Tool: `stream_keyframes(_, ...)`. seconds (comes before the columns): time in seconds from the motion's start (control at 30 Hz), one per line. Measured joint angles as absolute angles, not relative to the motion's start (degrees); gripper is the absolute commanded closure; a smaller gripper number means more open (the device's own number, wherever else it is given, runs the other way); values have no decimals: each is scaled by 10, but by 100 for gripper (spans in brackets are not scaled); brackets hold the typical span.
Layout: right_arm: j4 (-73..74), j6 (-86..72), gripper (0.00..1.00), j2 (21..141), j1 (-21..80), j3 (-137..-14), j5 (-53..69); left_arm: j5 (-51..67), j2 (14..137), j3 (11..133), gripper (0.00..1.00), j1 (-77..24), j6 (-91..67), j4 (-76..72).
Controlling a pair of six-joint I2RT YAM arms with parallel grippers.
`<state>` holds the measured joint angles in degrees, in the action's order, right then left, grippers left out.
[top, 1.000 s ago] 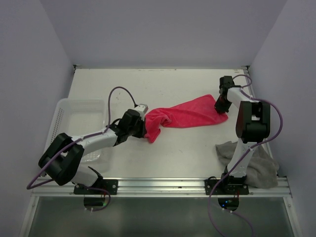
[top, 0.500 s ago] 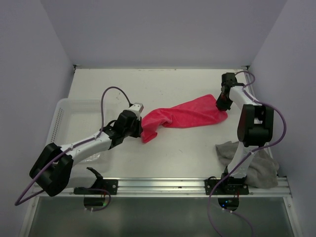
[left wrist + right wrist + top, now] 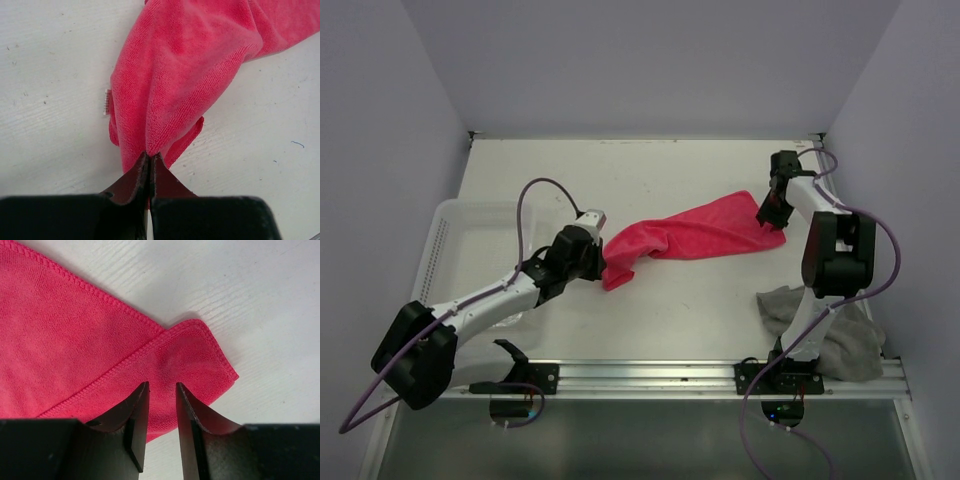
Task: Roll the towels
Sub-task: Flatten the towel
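Firstly, a small white tag [image 3: 106, 102] on the pink towel [image 3: 190, 65], just left of the left tool [image 3: 150, 157], is too small to read. The left arm stretches low, its tool clamped on a towel fold. The right tool [image 3: 161, 387], jaws parted, stands over the towel corner beneath its tips on the tabletop [image 3: 260, 300].

**Towel corner beneath parted jaws**

The pink-red towel [image 3: 75, 340] lies flat on the white bench [image 3: 260, 295] and fills the left side of the view. Its stitched corner is folded back over itself, just ahead of the two dark jaws. The jaws stand slightly apart with a narrow gap between them, and the towel shows through that gap.
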<state>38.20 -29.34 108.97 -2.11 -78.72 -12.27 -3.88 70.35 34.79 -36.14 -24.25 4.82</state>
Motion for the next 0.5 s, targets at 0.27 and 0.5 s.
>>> stream_keyframes(0.27,386,-308,61,1090,-50,-789,-124,-39,687,343,100,-361,-245,53)
stream_keyframes(0.5,396,-323,62,1102,-81,-819,-133,-39,684,339,100,-361,-246,54)
